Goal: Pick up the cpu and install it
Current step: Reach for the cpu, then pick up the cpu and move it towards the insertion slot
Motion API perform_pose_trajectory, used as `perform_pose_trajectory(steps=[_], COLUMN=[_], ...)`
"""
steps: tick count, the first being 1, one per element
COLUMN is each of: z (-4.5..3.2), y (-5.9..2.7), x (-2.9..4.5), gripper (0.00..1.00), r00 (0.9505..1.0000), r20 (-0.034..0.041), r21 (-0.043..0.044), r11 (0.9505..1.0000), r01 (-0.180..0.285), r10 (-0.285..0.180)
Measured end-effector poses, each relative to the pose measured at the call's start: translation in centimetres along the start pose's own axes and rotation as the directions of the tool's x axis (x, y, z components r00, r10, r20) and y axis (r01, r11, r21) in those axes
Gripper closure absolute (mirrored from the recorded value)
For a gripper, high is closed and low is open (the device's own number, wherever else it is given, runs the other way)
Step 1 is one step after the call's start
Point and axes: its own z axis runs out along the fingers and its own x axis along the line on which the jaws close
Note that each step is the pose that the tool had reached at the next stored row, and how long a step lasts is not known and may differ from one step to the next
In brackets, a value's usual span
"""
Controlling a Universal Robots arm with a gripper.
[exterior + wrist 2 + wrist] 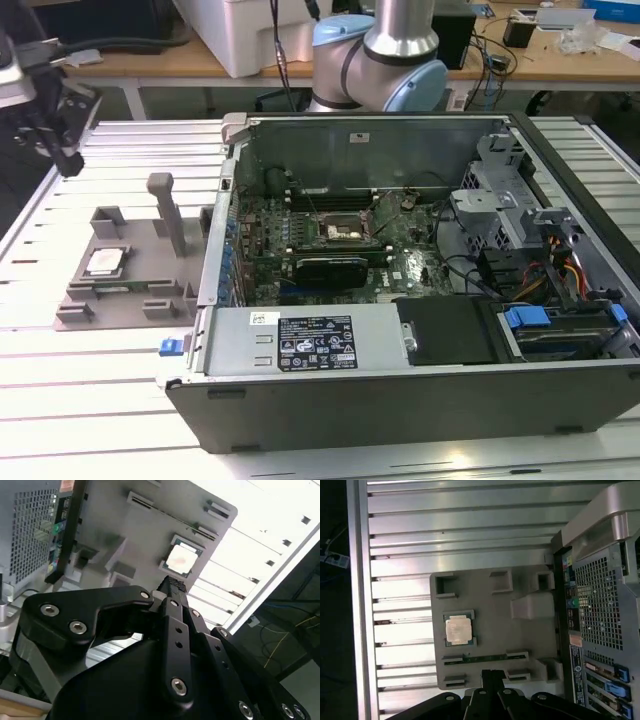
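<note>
The jaws of the black two-finger gripper (pixel 172 584) are pressed together with nothing between them. In both wrist views we see their tips hanging above the near edge of a grey moulded plastic holder (pixel 495 615), not touching it.

The cpu (pixel 458 630), a small flat square chip with a silver-grey metal top, lies flat in a shallow recess of that holder, apart from the fingertips. The holder rests on a table of ribbed aluminium slats (pixel 445 525).

In the exterior view we see the silver and pale blue arm (pixel 385 45) rising behind the open grey computer case (pixel 400 400). There the holder and chip lie to the exterior view's left of the case.

That view also gives us the case's inside: a green motherboard (pixel 415 270) with a black square socket frame (pixel 340 232). The wrist views give us the case's perforated back panel (pixel 600 605) instead.
</note>
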Motion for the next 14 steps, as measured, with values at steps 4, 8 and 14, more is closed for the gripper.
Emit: perform_pose_trajectory(steps=[4,8,14], z=[0.11,0.10,0.10], y=[-0.17,-0.30,-0.31], x=[2.22,3.97,4.08], gripper=[0.89,0.89,0.40], r00=[1.0000,1.0000,1.0000], r20=[-0.0001,-0.0001,-0.0001], r21=[0.0001,0.0001,0.0005], r11=[1.0000,1.0000,1.0000], r01=[0.000,0.000,0.000], r10=[0.000,0.000,0.000])
